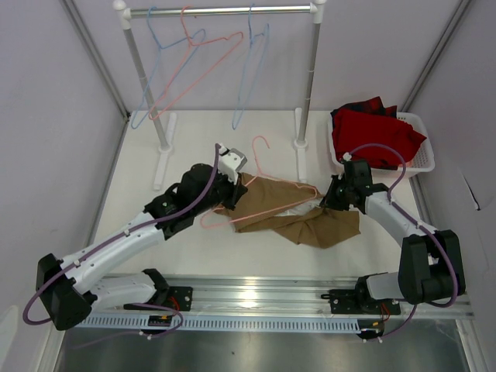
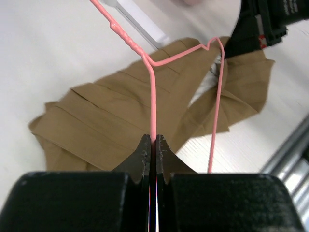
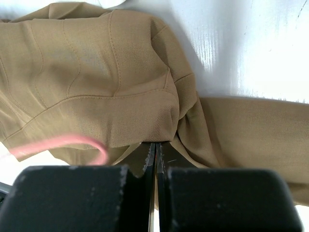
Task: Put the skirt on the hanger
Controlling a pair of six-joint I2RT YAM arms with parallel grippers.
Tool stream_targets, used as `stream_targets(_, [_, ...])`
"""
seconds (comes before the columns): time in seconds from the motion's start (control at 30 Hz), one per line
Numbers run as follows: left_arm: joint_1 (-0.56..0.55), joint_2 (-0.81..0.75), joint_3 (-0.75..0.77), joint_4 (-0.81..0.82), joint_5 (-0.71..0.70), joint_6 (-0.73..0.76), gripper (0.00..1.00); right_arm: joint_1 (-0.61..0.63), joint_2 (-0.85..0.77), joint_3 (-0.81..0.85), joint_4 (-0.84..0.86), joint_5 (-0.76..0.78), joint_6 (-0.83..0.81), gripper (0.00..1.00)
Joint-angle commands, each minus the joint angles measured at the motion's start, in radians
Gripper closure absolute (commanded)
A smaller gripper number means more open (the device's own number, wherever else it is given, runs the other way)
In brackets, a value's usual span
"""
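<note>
A: Left gripper (image 2: pixel 154 140)?
B: Clamped tight on one wire arm of the hanger (image 2: pixel 152 104), laid over the skirt (image 2: pixel 96 116) on the table (image 1: pixel 201 139)
A: Right gripper (image 3: pixel 155 145)?
B: Shut, pinching a fold of skirt at the very tips, cloth bunched there, just beside the hanger's pink corner

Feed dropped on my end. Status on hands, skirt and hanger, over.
Left hand shut on the hanger. Right hand shut on the skirt. Skirt rumpled on table, hanger across it. Red garment in basket, out of the way.
</note>
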Motion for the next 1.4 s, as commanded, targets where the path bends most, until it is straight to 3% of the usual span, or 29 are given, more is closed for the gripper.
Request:
stream_targets(0.0, [-0.027,-0.024,-0.003,0.151,-0.177,0.104,1.0,-0.018,-0.02,0.031,0.019,-0.011,-0.001,1.0])
stream_targets(0.27, [-0.038,-0.06,-0.111,0.314,-0.125,0.288,1.0,-0.044,-0.009,0.04,0.033,-0.054,-0.003,1.0])
stream_targets(0.63, [-0.121,-0.065,-0.207,0.435,-0.102,0.333,1.0,-0.048,0.006,0.059,0.045,-0.106,0.011,1.0])
stream_targets(1.17, [-0.223,-0.053,-0.183,0.352,-0.033,0.321,1.0,-0.044,0.077,0.085,0.056,-0.117,0.023,1.0])
stream_targets(1.37, [-0.225,-0.018,-0.151,0.305,0.094,0.296,1.0,-0.031,0.091,0.106,0.05,-0.104,0.022,1.0])
